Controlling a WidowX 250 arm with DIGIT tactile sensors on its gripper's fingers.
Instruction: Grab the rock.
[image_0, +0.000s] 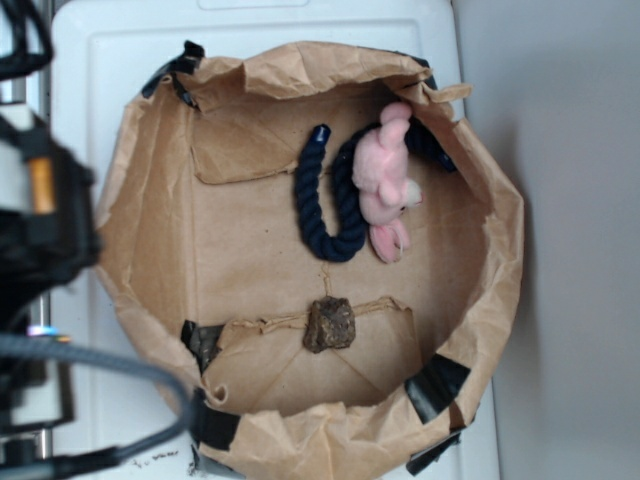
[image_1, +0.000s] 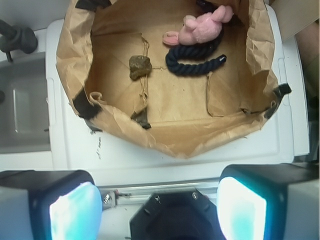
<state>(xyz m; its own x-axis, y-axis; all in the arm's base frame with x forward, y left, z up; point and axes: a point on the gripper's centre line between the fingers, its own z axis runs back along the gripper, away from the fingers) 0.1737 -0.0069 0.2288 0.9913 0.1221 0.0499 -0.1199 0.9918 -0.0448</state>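
Spread jaws over white table (image_1: 150, 155), paper bag (image_1: 165, 100).

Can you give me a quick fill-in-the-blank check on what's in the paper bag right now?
1. The rock lies on the floor of the brown paper ____.
2. The pink plush toy lies against a dark blue ____.
3. In the wrist view the gripper is ____, with nothing between its fingers.
4. Black ____ patches sit along the bag's edges.

Missing words: bag; rope; open; tape
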